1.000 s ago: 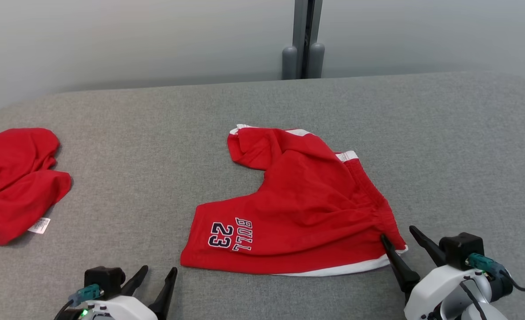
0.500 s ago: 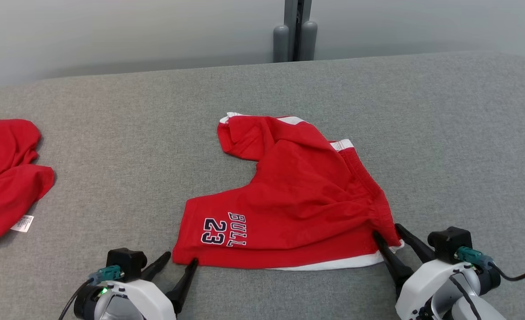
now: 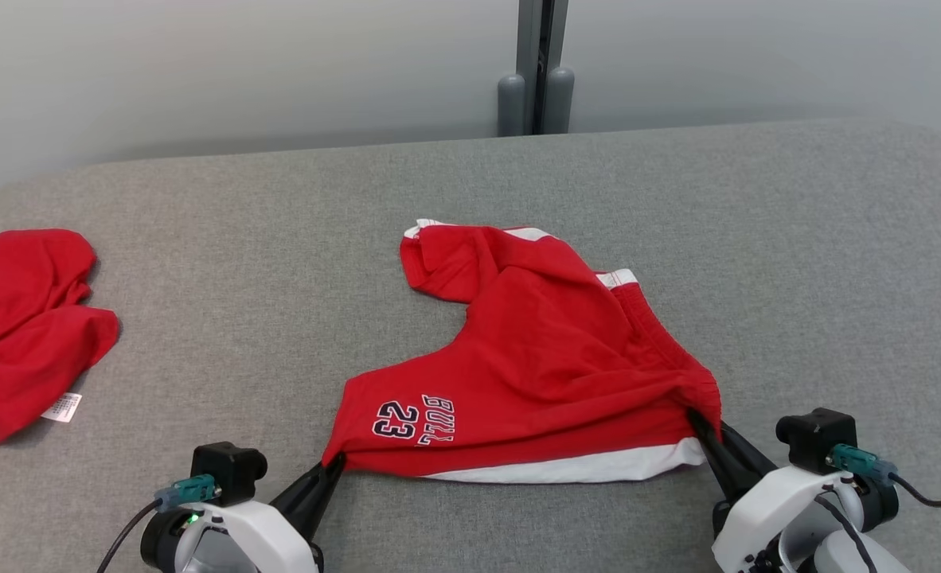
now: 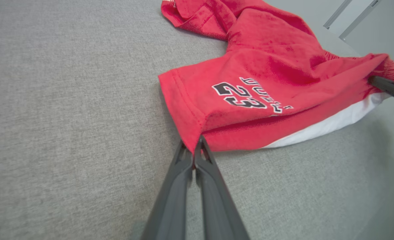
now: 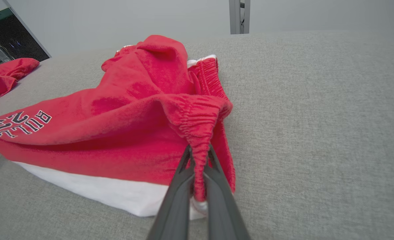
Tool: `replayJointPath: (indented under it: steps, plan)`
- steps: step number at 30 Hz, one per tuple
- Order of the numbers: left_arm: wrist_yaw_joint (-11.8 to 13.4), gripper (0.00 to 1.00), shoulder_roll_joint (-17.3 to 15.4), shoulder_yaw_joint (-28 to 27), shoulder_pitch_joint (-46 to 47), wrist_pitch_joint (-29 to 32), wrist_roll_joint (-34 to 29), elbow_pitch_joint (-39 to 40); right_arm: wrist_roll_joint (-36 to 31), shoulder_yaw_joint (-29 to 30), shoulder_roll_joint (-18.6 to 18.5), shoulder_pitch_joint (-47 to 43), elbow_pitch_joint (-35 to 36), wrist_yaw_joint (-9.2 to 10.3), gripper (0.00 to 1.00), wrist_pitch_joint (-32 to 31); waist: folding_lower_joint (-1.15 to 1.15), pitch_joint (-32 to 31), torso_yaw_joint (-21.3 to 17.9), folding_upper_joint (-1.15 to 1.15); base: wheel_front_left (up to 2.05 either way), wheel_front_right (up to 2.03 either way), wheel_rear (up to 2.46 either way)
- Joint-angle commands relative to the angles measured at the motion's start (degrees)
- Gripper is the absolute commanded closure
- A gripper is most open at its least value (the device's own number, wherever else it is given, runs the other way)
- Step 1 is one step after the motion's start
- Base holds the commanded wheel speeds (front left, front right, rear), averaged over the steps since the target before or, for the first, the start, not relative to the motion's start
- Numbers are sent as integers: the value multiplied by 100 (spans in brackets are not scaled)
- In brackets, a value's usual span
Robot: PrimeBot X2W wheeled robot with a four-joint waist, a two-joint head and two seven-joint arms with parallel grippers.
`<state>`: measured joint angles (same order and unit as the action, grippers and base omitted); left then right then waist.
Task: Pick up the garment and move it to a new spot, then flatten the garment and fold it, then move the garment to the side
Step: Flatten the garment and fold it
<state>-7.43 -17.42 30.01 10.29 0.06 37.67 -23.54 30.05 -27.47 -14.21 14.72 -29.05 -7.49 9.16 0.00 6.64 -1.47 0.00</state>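
Observation:
The garment [image 3: 550, 366] is a pair of red shorts with white trim and "BULL 23" print, lying crumpled at the middle of the grey padded table [image 3: 797, 263]. My left gripper [image 3: 333, 463] is shut on the near left hem corner, seen pinched in the left wrist view [image 4: 195, 148]. My right gripper [image 3: 701, 422] is shut on the elastic waistband at the near right corner, bunched between its fingers [image 5: 200, 160]. The near edge of the garment [image 5: 117, 133] is lifted a little, showing a white band underneath.
A second red garment [image 3: 17, 326] with a white label lies crumpled at the table's left edge, also seen far left in the right wrist view [image 5: 3, 76]. A grey post [image 3: 538, 72] stands behind the table. Bare grey surface spreads to the right and behind.
Both grippers moved onto the shorts' near corners and closed on them. The near edge has risen slightly off the table. The head camera shifted a little.

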Motion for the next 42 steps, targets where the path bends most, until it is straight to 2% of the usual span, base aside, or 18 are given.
replayJointPath:
  steps: [1,12,16,23,25,26,32,39,42]
  plan:
    - [-7,100,-63,-14,-78,36,65,73,87,0,-72,-54,21,-1,100,33,0,-120,38,0,0,0,0]
    - [98,100,-469,-195,-388,522,449,1276,849,-196,-594,-389,981,-1,100,-308,0,-462,135,0,0,0,0]
    - [82,100,-615,-241,0,806,499,1505,1009,-265,-727,-103,1304,-1,100,-433,0,-315,117,0,0,0,0]
    - [11,100,-898,-228,1141,1351,637,1348,1291,-468,-746,876,1432,-1,100,-590,0,238,29,0,0,0,0]
    - [3,100,-991,-179,1656,1551,710,1226,1509,-597,-743,1350,1430,-1,100,-674,0,488,1,0,0,0,0]
    - [1,100,-1087,-104,2230,1744,770,1088,1798,-741,-738,1880,1403,-1,100,-761,0,762,-34,0,0,0,0]
    - [-6,100,-1430,243,4001,2095,1150,678,2588,-1128,-728,3710,1198,-1,100,-848,0,1601,-112,0,0,0,0]
    - [-6,100,-1478,428,5977,2079,1722,44,2988,-1176,-485,5723,545,-2,100,-231,0,2412,-113,0,0,0,0]
    - [-7,100,-1427,513,6740,1980,1786,-250,3080,-1171,-386,6518,205,-1,100,14,0,2672,-89,0,0,0,0]
